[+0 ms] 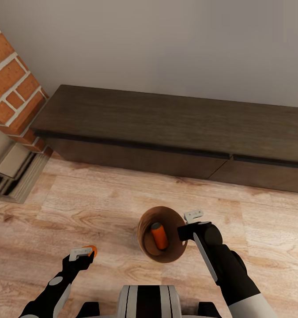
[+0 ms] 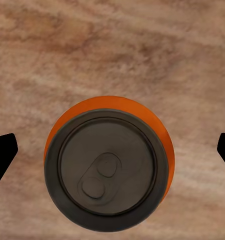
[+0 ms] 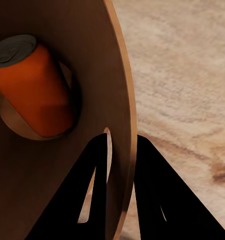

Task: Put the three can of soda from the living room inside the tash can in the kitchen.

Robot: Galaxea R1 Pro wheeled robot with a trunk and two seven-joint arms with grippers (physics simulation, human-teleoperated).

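Observation:
The round brown trash can (image 1: 145,229) sits on the plank floor in front of me, and one orange soda can (image 1: 159,235) leans inside it. My right gripper (image 1: 188,224) is shut on the bin's rim (image 3: 123,75), one finger inside the wall and one outside. The right wrist view looks into the bin at the orange can (image 3: 35,87). A second orange soda can (image 1: 91,250) stands upright on the floor, its dark top (image 2: 107,172) straight below my left gripper (image 2: 112,150). That gripper (image 1: 82,252) is open, its fingertips wide of the can. The blue can is out of view.
A long dark low cabinet (image 1: 166,128) runs along the grey wall ahead. The red brick chimney (image 1: 12,88) and its hearth (image 1: 14,174) stand at the left. Light wood floor (image 1: 100,198) lies between me and the cabinet.

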